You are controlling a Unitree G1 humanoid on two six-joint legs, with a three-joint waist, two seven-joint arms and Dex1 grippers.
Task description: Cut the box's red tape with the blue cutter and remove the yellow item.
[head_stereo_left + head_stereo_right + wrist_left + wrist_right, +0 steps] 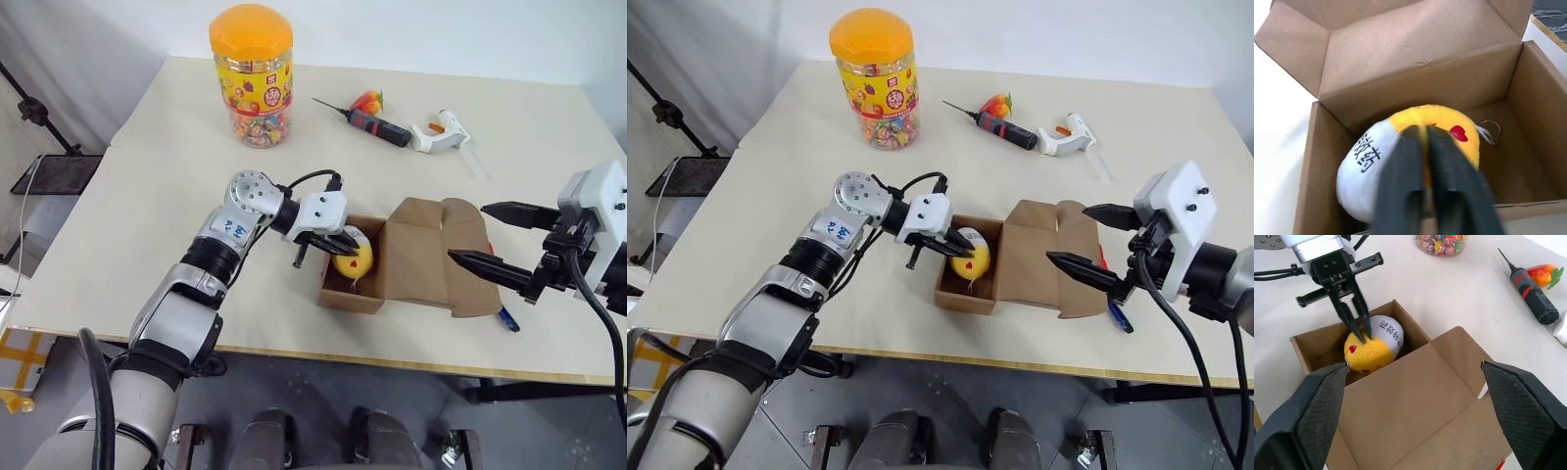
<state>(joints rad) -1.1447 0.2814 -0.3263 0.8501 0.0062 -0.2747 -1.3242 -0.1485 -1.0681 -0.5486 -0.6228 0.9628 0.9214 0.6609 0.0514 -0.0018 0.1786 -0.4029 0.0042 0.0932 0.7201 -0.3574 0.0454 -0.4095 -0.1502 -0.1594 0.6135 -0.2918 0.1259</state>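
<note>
The brown box (347, 296) sits near the table's front edge with its flaps (431, 255) thrown open to the right. Inside lies the yellow item (357, 262), a plush ball with a red heart and a white label. My left gripper (337, 249) reaches into the box and is shut on the top of the yellow item (1447, 120). My right gripper (468, 231) hovers open over the flaps, holding nothing. The tip of the blue cutter (506, 318) pokes out from under the right flap. A sliver of the red tape (1501, 464) shows at a flap's edge.
A tall candy jar (252, 73) with an orange lid stands at the back left. A black-and-red needle tool (377, 124), a small orange toy (369, 100) and a white glue gun (443, 132) lie at the back. The table's front edge (294, 348) is close to the box.
</note>
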